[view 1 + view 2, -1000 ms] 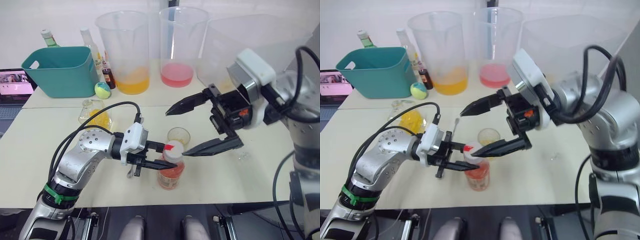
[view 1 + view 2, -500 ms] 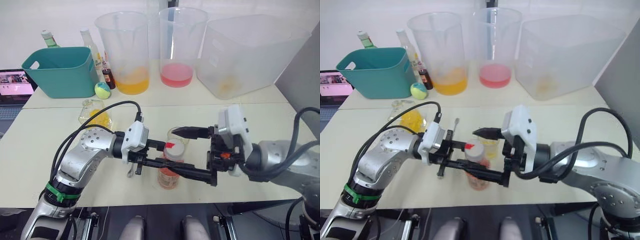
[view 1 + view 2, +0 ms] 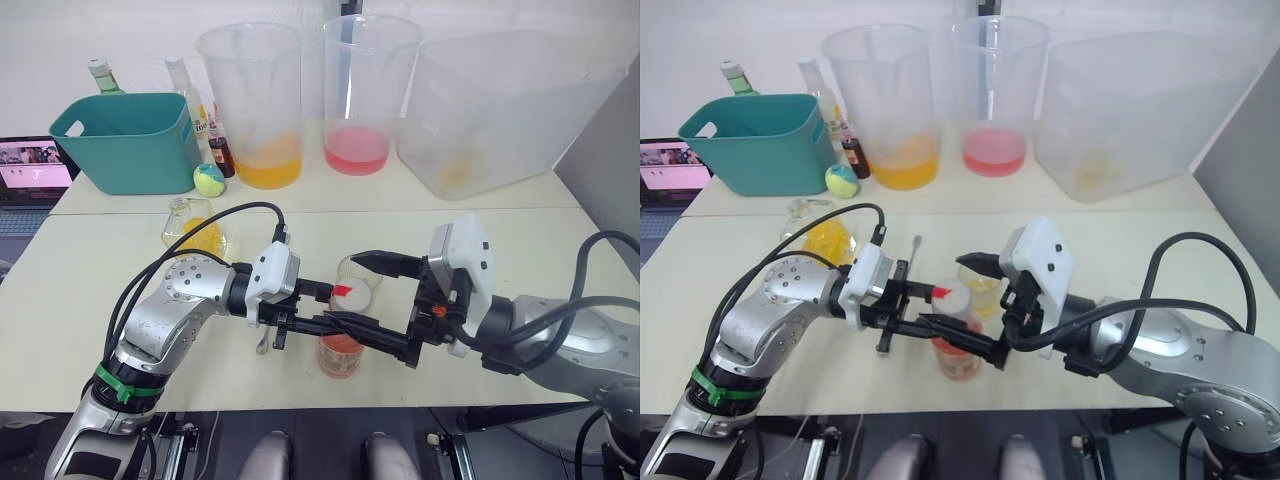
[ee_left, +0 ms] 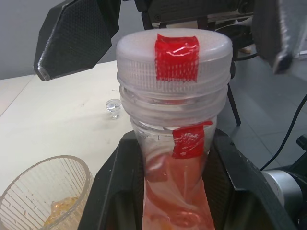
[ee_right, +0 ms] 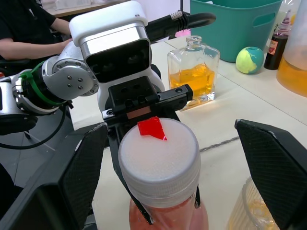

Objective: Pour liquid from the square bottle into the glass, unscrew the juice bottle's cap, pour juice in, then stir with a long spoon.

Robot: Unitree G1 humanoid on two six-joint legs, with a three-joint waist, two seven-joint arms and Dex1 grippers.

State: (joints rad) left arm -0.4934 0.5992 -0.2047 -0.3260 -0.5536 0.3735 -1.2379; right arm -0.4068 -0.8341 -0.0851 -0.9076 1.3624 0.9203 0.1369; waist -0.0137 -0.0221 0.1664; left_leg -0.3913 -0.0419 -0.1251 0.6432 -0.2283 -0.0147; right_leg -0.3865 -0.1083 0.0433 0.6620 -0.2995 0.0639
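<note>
Pink juice bottle (image 3: 340, 350) stands near the desk (image 3: 80, 300) front edge, left tool (image 3: 318, 308) clamped on its neck under the white cap (image 3: 345, 297). Right tool (image 3: 375, 300) is spread wide, one finger either side of the cap, not touching. Glass (image 3: 357, 272) sits just behind the bottle; square bottle (image 3: 193, 225) with yellow liquid is further left. Behind: teal tub (image 3: 125, 140), one pitcher (image 3: 250, 105) with orange dregs, another (image 3: 360, 95) with pink.

Left wrist view: fingers (image 4: 117, 191) flank the bottle neck, red tape on the cap; ribbed glass holds a little yellow liquid at the bottom.

Right wrist view: both fingers stand well clear of the cap; long spoon (image 5: 223, 143) lies on the desk beyond the bottle.
</note>
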